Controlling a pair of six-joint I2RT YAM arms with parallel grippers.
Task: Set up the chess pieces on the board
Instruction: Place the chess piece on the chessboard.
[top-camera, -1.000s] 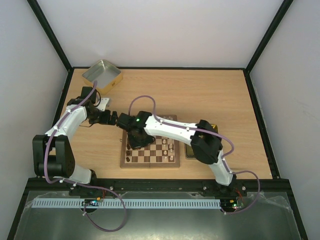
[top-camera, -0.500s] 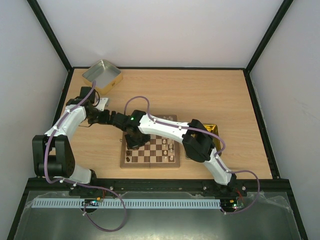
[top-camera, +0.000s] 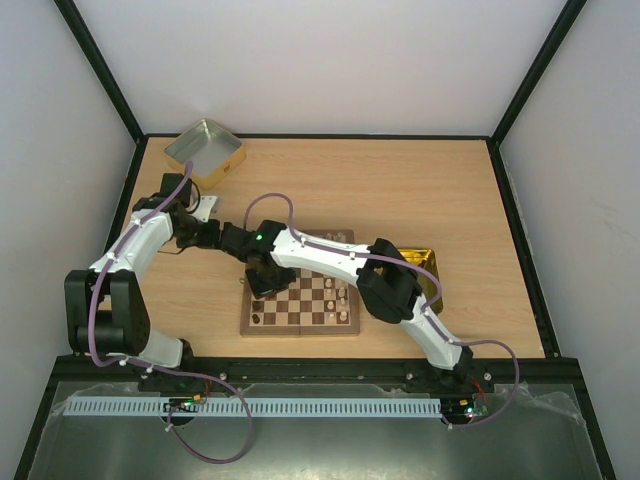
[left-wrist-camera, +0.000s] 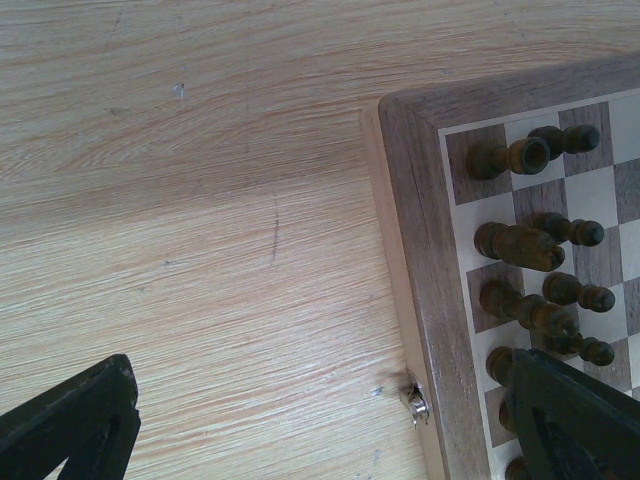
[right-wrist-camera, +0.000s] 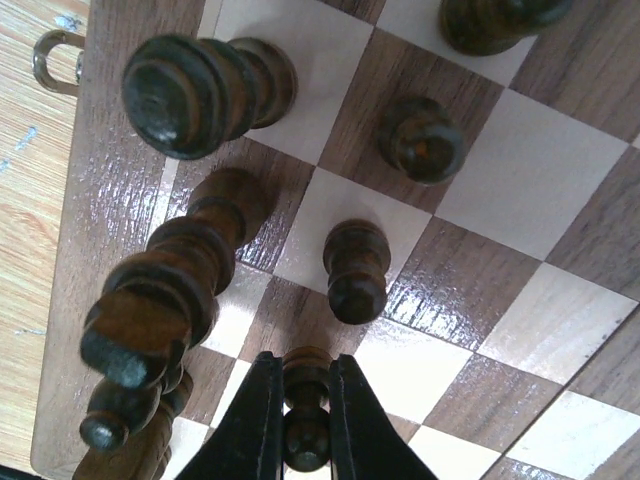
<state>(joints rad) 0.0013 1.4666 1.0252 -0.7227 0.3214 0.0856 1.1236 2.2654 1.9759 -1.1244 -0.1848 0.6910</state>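
Far left at the back sits the silver tin (top-camera: 205, 150), away from the action. The left tool (left-wrist-camera: 320, 370) hangs over bare tabletop (left-wrist-camera: 200, 200) just off the board's left rim, its fingers spread wide with nothing between them. The board (left-wrist-camera: 420, 250) lies in the middle of the tabletop. Along its left edge the dark pieces (left-wrist-camera: 520, 240) stand in two files, so that side looks nearly done, though I can't count them all.

The right tool (right-wrist-camera: 305, 375) has reached across to that same corner and is closed on a dark pawn (right-wrist-camera: 306, 438), pinched between both fingers over the second file, next to the other pawns. Whether its base touches the square I can't tell.

Further right, two files of white pieces (top-camera: 344, 296) show near the right edge, and the arm hides part of that side. I'd say the white army is already set up. The gold tin (top-camera: 428, 262) sits just beside the board's right rim
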